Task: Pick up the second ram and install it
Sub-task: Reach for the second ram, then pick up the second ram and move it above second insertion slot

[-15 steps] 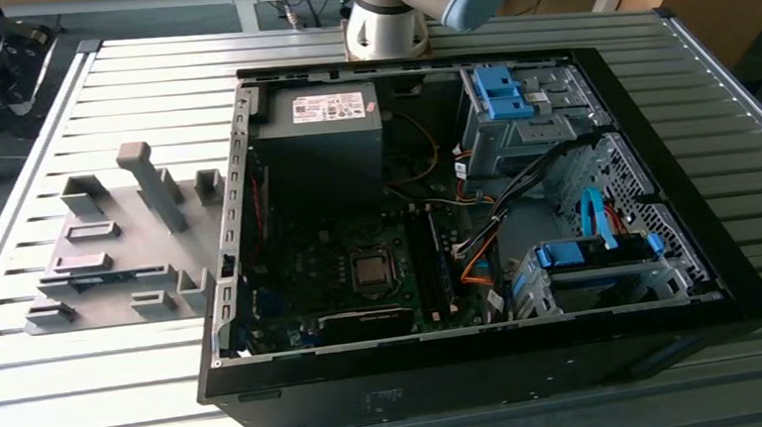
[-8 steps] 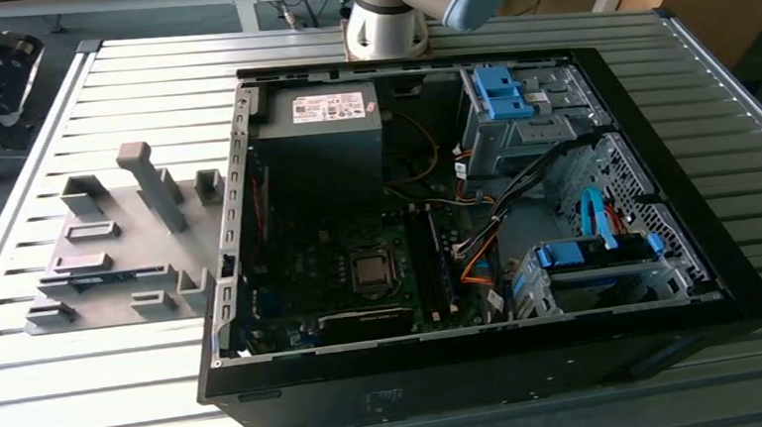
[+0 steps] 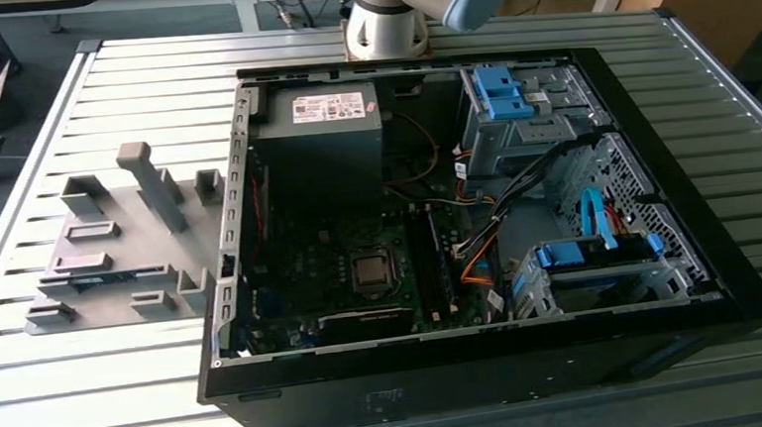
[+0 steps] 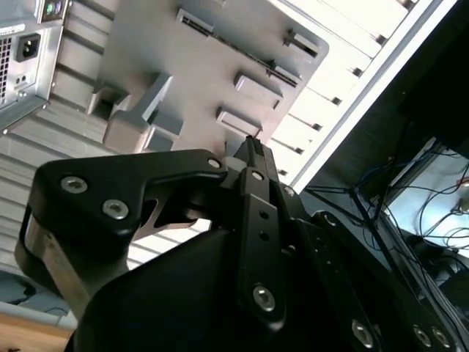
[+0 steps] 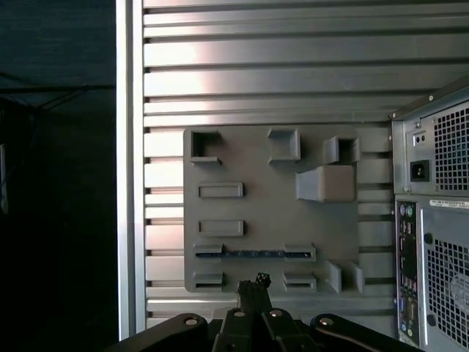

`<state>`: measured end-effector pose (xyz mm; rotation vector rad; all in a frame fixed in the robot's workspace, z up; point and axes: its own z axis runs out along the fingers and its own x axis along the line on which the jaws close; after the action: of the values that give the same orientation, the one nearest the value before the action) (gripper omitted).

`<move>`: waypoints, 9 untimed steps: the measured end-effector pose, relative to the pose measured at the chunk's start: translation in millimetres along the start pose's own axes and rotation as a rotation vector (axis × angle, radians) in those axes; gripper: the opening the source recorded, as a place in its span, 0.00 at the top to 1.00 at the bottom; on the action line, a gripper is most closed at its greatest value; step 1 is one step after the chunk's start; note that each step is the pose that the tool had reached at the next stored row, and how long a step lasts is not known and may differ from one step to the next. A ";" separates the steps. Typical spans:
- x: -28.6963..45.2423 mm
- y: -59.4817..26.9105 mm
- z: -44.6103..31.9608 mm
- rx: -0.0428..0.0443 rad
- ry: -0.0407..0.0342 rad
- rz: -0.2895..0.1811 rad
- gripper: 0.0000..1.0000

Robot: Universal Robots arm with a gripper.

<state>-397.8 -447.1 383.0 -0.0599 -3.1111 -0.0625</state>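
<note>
End effector (image 5: 254, 281), closed and empty, is hovering over the grey holder (image 5: 271, 209); second ram (image 5: 253, 254) is lying there unpicked, installation pending

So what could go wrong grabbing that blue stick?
The second ram is thin and sits between small holders on the gray tray, so the gripper, if off-centre, might hit a holder or grip it crooked. In the computer case, orange cables run close by the memory slots and could snag it.

Ends of the second ram (image 5: 253, 254) hidden in holder (image 5: 256, 205) brackets
</note>
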 end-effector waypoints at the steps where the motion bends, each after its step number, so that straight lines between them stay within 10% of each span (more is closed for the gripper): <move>1: 0.0 -0.8 0.3 -0.0001 -0.0002 -0.001 0.89; 9: 0.0 -0.8 0.6 0.0000 0.0000 -0.001 0.89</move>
<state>-397.9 -447.9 382.3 -0.0588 -3.1111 -0.0626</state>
